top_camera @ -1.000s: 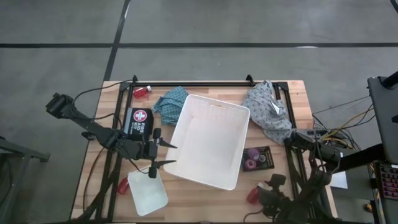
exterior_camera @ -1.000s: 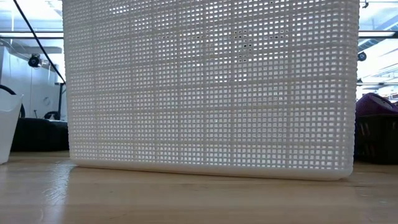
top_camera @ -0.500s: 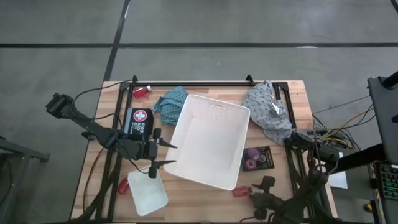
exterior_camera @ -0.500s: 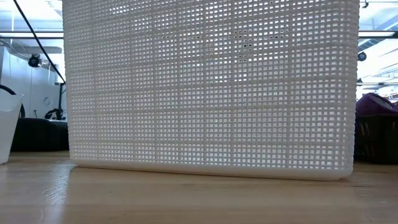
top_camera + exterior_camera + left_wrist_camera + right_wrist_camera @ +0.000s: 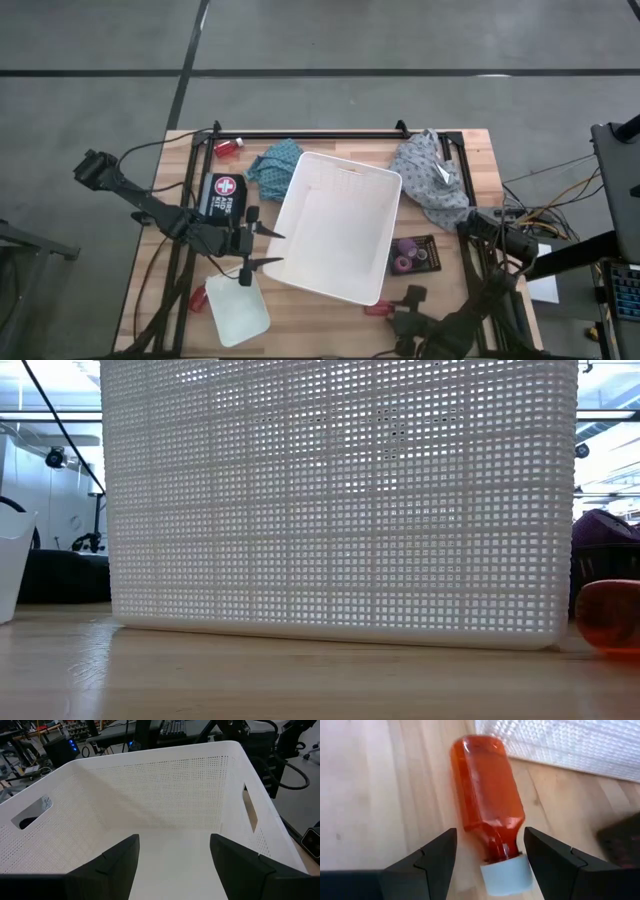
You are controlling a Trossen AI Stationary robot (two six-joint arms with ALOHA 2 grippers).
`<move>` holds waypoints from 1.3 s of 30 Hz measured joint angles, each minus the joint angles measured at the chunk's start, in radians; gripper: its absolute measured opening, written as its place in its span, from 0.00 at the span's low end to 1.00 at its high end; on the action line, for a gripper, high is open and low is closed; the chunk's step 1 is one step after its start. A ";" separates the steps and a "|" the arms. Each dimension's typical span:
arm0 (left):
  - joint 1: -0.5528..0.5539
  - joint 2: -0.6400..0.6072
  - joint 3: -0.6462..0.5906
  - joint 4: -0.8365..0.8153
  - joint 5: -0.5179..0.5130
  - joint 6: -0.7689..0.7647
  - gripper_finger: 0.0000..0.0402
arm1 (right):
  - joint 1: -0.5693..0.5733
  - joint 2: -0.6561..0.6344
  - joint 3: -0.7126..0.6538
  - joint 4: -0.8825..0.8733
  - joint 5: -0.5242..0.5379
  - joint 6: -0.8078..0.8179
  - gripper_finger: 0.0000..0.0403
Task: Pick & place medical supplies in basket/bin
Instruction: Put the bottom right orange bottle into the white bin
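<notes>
Right arm has carried its fingers [image 5: 487, 852] leftward along the bench's [image 5: 470, 150] near edge; the small red plastic bottle with white cap [image 5: 487, 802] has rolled with them.

Bottle lies on its side just off the near wall of the large white perforated plastic basket [image 5: 335, 228], between spread right fingers, not gripped. Judgement: centre on the body, clamp, lift clear of the rim. Purple rolls [image 5: 405, 255] lie nearby. Left fingers [image 5: 245, 252] hang parted, empty, at the basket's left rim.

Black first-aid pouch [image 5: 226, 192], black tray [image 5: 418, 255]
</notes>
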 joint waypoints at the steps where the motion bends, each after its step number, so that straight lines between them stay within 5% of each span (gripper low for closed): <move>1: 0.000 0.000 0.000 0.000 0.000 0.000 0.62 | -0.001 0.000 0.000 0.015 0.007 0.000 0.57; 26: 0.000 0.000 0.000 0.000 0.000 0.000 0.62 | -0.092 0.088 0.014 0.501 0.021 -0.289 0.56; 39: 0.000 0.000 0.000 0.000 -0.001 0.000 0.62 | -0.161 0.195 0.190 0.513 0.094 -0.440 0.56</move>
